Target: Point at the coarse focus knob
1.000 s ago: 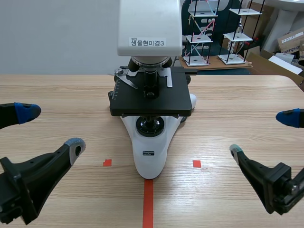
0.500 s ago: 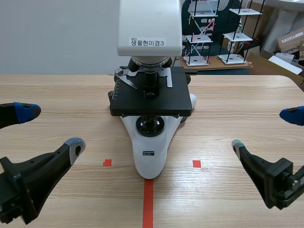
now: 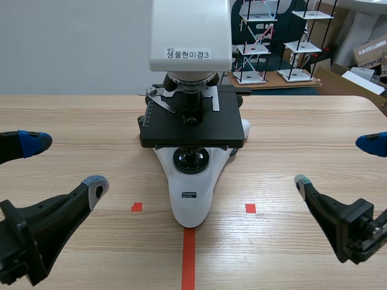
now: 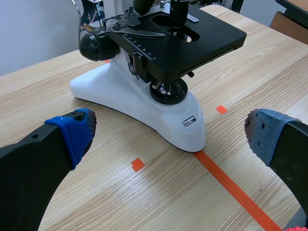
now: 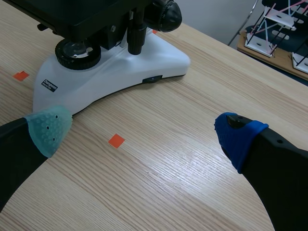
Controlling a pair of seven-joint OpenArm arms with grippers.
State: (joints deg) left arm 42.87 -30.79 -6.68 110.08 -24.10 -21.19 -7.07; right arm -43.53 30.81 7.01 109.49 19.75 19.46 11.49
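Scene view: a white-bodied, black-staged microscope (image 3: 190,181) stands between the left gripper (image 3: 63,163) and right gripper (image 3: 335,163), both spread apart, empty, well apart from its round black coarse focus knob (image 4: 98,45).

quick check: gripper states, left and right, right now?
left gripper: open, holding nothing.
right gripper: open, holding nothing.

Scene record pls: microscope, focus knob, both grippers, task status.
microscope: mid-table, white base toward robot, black stage
focus knob: black, on the body's side behind the stage
second knob: black, opposite side
left gripper: open, left of microscope, apart from it
right gripper: open, right of microscope, apart from it
status: neither gripper points at a knob yet
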